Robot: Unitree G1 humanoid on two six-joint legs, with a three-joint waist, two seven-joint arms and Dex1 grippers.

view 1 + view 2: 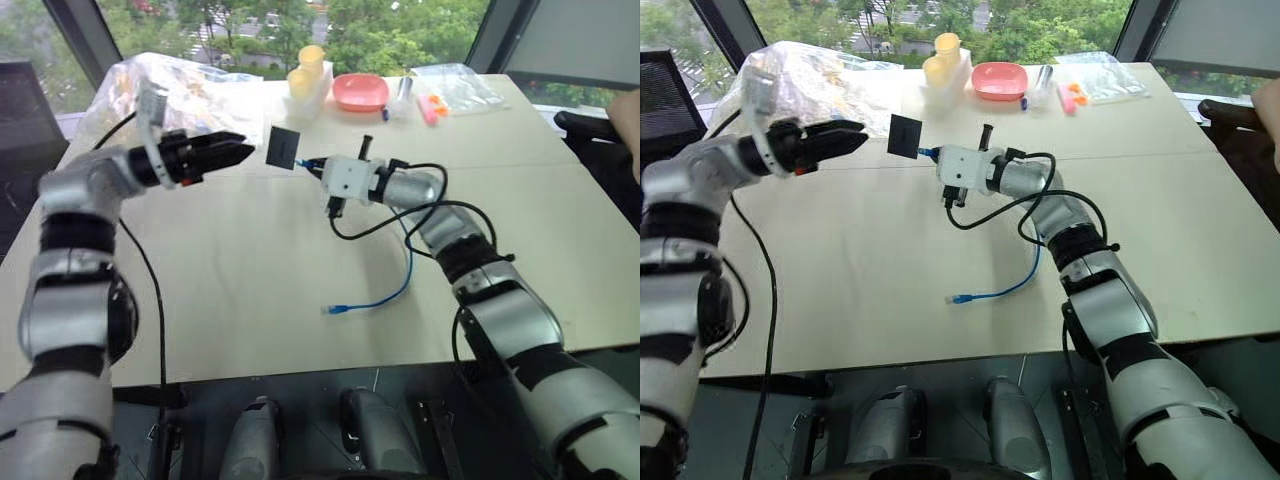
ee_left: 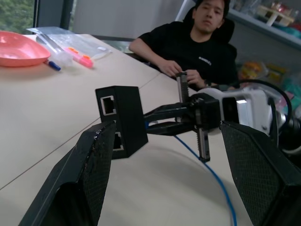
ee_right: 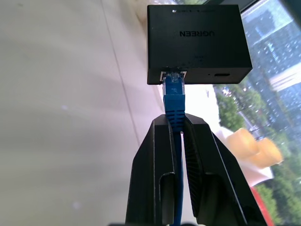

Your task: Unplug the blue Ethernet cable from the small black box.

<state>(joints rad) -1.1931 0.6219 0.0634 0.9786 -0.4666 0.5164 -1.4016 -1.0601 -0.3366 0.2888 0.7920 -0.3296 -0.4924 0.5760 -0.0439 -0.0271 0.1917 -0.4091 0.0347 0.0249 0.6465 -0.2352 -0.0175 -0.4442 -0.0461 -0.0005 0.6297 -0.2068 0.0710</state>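
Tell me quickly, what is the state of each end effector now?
Left end effector: open, holding nothing, near the small black box.
Right end effector: closed on the blue Ethernet cable, just behind its plug in the box.

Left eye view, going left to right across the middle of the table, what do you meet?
Left end effector → small black box → blue Ethernet cable plug → right end effector with its white camera block.

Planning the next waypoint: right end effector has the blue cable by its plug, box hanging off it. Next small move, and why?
Probably bring the left end effector in and close on the black box. The right end effector is shut on the blue cable just behind the plug, still seated in the box, which hangs above the table. The left one stands open beside the box, not touching; unbraced, a pull drags the box along.
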